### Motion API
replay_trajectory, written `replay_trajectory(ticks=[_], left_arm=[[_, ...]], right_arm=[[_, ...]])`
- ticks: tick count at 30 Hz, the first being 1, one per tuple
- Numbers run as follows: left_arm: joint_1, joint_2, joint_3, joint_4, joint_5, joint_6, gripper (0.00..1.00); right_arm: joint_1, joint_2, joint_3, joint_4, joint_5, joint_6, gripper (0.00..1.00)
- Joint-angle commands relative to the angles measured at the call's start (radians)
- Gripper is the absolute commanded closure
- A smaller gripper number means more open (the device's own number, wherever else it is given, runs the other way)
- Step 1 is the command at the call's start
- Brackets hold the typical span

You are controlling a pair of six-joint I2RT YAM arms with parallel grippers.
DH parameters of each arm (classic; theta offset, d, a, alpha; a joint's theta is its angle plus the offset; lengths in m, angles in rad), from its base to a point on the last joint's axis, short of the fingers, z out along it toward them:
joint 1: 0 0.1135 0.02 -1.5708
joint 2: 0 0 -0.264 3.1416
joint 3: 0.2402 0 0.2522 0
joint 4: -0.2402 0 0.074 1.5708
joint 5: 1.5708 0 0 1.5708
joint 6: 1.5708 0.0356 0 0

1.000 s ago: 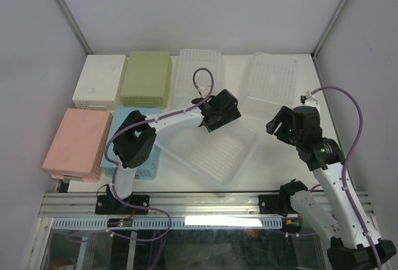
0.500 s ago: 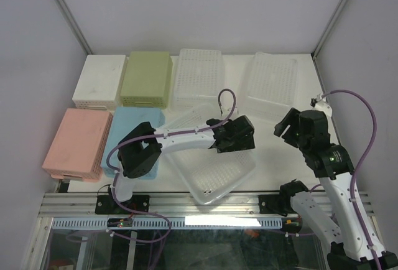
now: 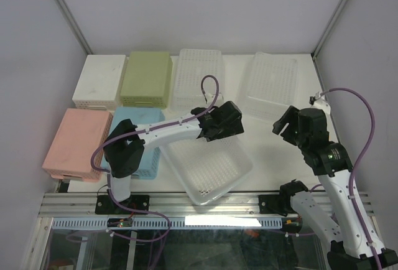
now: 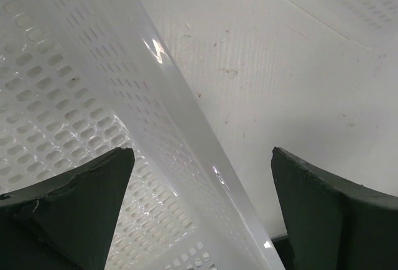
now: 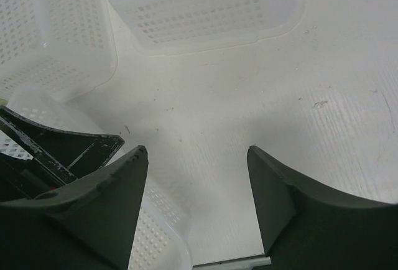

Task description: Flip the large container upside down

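So the large container point(image 3: 214, 167), the see-through perforated one, sits on the counter point(image 3: 267, 155) at the near middle, skewed at an angle to the edge. It looks open side up to me, rim on top and holey floor showing inside. Clear plastic from above is tricky though, so I wouldn't swear to it.

The left end effector point(image 3: 221, 127) hovers over the container's far side. From its wrist camera the fingers are spread wide, one on each side of the container's wall, with visible space on both sides. So it's released, not gripping anything.

The right end effector point(image 3: 283, 124) hangs off to the right, well apart from the container. Its jaws are parted too, with only bare counter between them.

Further out there's a blue bin point(image 3: 142, 161) just left of the container, partly hidden under the left arm, and a pink bin point(image 3: 78, 142) beside that. Along the back sit a white bin point(image 3: 99, 81), a green bin point(image 3: 147, 79), a clear perforated basket point(image 3: 199, 74) and another clear basket point(image 3: 270, 85) at the far right.
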Motion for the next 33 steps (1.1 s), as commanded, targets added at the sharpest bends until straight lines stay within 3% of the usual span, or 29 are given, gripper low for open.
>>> replay_trajectory(ticks=[1,7,13,17,25,33], left_arm=[[0.011,-0.009,0.022,0.006,-0.059,-0.057,0.01],[0.008,0.011,0.026,-0.001,-0.071,-0.072,0.15],[0.007,0.002,0.017,-0.001,-0.063,-0.070,0.55],[0.004,-0.034,0.016,-0.002,-0.049,-0.056,0.67],[-0.004,-0.176,0.019,0.029,0.118,-0.039,1.00],[-0.002,-0.259,0.055,0.144,0.264,-0.032,1.00]], right_arm=[[0.003,0.023,0.002,0.074,-0.026,0.005,0.32],[0.002,0.027,0.008,0.076,-0.025,0.006,0.32],[0.003,0.030,0.014,0.059,-0.009,0.007,0.32],[0.003,0.036,0.020,0.064,-0.008,0.007,0.32],[0.002,0.078,0.134,0.058,0.039,-0.028,0.32],[0.001,0.156,0.399,0.018,0.161,-0.062,0.30]])
